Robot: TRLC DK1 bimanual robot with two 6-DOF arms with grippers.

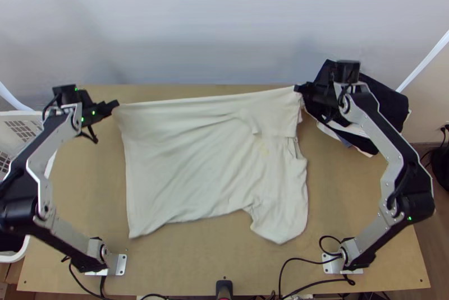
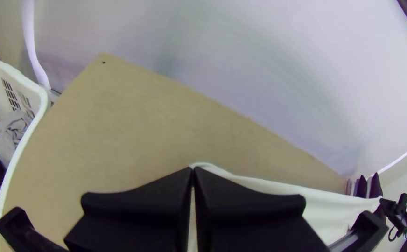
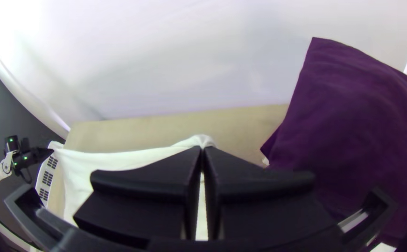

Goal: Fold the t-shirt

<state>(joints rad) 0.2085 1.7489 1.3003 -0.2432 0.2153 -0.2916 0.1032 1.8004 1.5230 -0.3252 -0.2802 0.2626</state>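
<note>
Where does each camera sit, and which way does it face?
Top view: fixed high above the table's near edge, looking steeply down; left arm and right arm show.
Left wrist view: on that wrist, facing the far edge and white basket; left gripper at bottom.
Right wrist view: on that wrist, facing the far edge and purple cloth; right gripper at bottom.
Both wrist views share the t-shirt.

One t-shirt (image 1: 191, 171), one basket (image 1: 21, 114), one clothes pile (image 1: 390, 104), two tools (left tool (image 1: 115, 104), right tool (image 1: 297, 88)).
</note>
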